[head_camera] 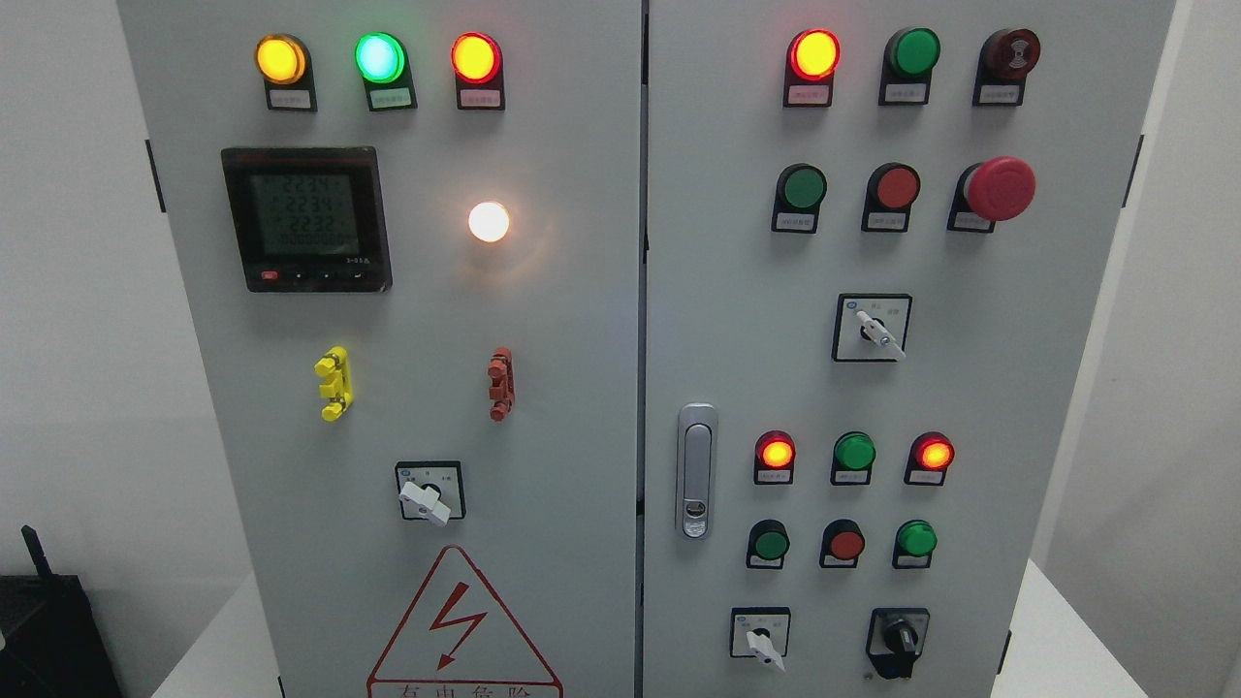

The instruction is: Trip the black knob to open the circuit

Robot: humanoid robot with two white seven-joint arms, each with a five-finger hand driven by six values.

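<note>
Neither of your robot's hands is in the head view, so you cannot tell whether the fingers are released, clenched or grasping anything, and no place can be given relative to them.

Nearest the bottom edge, on the right door (970,388) of the grey cabinet, you see the black knob (899,640), in a black surround, its pointer turned straight down. Just to its left sits a white-handled selector switch (761,644). On the left door (562,368) at that level is a red lightning warning triangle (463,625).

Higher up come another white selector switch (427,496) on the left door and a silver door latch (696,470) on the right one.

Farther up you find the digital meter (305,218), a lit white lamp (489,222) and the red mushroom emergency stop (999,188).
</note>
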